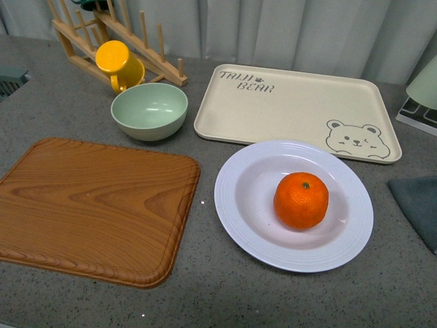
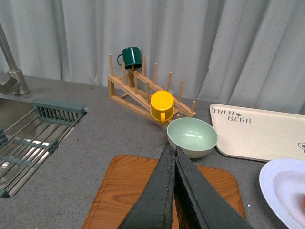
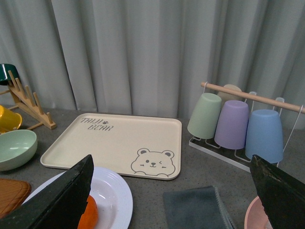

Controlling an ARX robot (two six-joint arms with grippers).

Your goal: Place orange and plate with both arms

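The largest thing in the front view, a wooden cutting board (image 1: pixel 89 205), fills the lower left of the frame, and a beige bear-print tray (image 1: pixel 293 102) is seen at the upper right. The white plate (image 1: pixel 232 198) is set on the grey counter at lower right of centre, just below the tray and beside the board, its rim overlapping the tray's near edge. A pale green bowl (image 1: pixel 149 109) and a yellow mug (image 1: pixel 117 63) are seen at the upper left. The orange (image 1: pixel 301 199) lies inside the plate, slightly right of its middle. Neither arm is shown in the front view. In the left wrist view the left gripper (image 2: pixel 171 155) is seen with its fingers pressed together, holding nothing, above the board. In the right wrist view the right gripper (image 3: pixel 170 164) is spread wide and empty, facing the tray. The orange-into-plate step is judged done, though whether the plate is meant to go elsewhere cannot be told. If so, a rim grasp from the right would be called for, with the plate kept level so that the orange is not rolled out.
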